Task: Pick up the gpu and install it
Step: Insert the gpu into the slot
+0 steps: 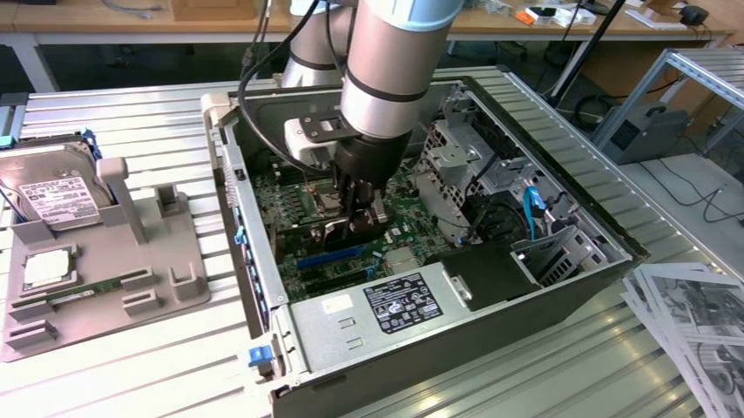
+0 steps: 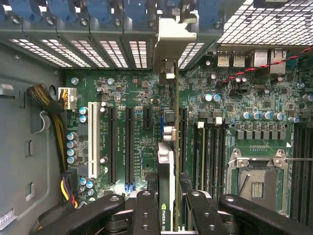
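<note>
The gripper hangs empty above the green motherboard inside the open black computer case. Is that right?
Not empty: the gripper is shut on the gpu, a thin dark card with a silver bracket, seen edge-on in its grip in the wrist view. It does hang above the green motherboard inside the open black computer case.

Bright even light, soft shadows, little glare

case (image 1: pixel 246 261) open-topped, drive cage (image 1: pixel 451 161) beside pincer (image 1: pixel 358 228)

Arm (image 1: pixel 389 61) steeply downward; claw (image 1: pixel 358 218) vertical, tight on the gpu (image 2: pixel 165 166)
</note>
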You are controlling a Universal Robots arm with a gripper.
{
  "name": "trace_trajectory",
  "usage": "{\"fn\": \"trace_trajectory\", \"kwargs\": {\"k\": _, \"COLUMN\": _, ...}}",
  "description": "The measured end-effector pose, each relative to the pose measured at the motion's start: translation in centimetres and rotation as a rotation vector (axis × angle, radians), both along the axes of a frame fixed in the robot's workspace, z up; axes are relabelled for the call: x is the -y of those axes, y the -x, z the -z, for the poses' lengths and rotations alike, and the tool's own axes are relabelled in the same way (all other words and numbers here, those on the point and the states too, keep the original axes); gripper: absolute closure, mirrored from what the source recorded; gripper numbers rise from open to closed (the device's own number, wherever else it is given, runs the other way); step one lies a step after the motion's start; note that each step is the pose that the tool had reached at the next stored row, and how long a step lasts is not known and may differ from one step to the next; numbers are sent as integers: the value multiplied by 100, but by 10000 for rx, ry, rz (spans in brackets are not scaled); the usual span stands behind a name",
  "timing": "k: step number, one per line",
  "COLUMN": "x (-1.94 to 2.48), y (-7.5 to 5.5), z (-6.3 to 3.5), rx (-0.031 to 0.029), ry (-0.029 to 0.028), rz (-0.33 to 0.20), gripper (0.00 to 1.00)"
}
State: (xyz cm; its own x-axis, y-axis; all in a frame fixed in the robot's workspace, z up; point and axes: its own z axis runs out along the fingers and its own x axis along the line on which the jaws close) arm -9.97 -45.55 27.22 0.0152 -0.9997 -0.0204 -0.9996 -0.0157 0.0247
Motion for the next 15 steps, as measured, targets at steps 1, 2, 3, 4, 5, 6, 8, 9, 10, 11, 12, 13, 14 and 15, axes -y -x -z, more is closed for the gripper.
{"fn": "trace_trajectory", "kwargs": {"k": 1, "x": 0, "y": 0, "z": 0, "rx": 0, "ry": 0, "rz": 0, "gripper": 73}}
{"fn": "trace_trajectory", "kwargs": {"k": 2, "x": 0, "y": 0, "z": 0, "rx": 0, "ry": 0, "rz": 0, "gripper": 73}}
{"fn": "trace_trajectory", "kwargs": {"k": 3, "x": 0, "y": 0, "z": 0, "rx": 0, "ry": 0, "rz": 0, "gripper": 73}}
{"fn": "trace_trajectory", "kwargs": {"k": 4, "x": 0, "y": 0, "z": 1, "rx": 0, "ry": 0, "rz": -7, "gripper": 73}}
{"fn": "trace_trajectory", "kwargs": {"k": 5, "x": 0, "y": 0, "z": 1, "rx": 0, "ry": 0, "rz": -41, "gripper": 73}}
{"fn": "trace_trajectory", "kwargs": {"k": 6, "x": 0, "y": 0, "z": 2, "rx": 0, "ry": 0, "rz": -84, "gripper": 73}}
{"fn": "trace_trajectory", "kwargs": {"k": 8, "x": 0, "y": 0, "z": 6, "rx": 1, "ry": -1, "rz": -109, "gripper": 73}}
{"fn": "trace_trajectory", "kwargs": {"k": 9, "x": 0, "y": 0, "z": 11, "rx": 0, "ry": -1, "rz": -121, "gripper": 73}}
{"fn": "trace_trajectory", "kwargs": {"k": 10, "x": 0, "y": 0, "z": 16, "rx": -1, "ry": 9, "rz": -161, "gripper": 73}}
{"fn": "trace_trajectory", "kwargs": {"k": 11, "x": 0, "y": 0, "z": 17, "rx": -1, "ry": 9, "rz": -197, "gripper": 73}}
{"fn": "trace_trajectory", "kwargs": {"k": 12, "x": 0, "y": 0, "z": 17, "rx": -1, "ry": 10, "rz": -236, "gripper": 73}}
{"fn": "trace_trajectory", "kwargs": {"k": 13, "x": 0, "y": 0, "z": 18, "rx": 0, "ry": 9, "rz": -247, "gripper": 73}}
{"fn": "trace_trajectory", "kwargs": {"k": 14, "x": 0, "y": 0, "z": 18, "rx": 0, "ry": 8, "rz": -247, "gripper": 73}}
{"fn": "trace_trajectory", "kwargs": {"k": 15, "x": 0, "y": 0, "z": 18, "rx": 0, "ry": 8, "rz": -248, "gripper": 73}}
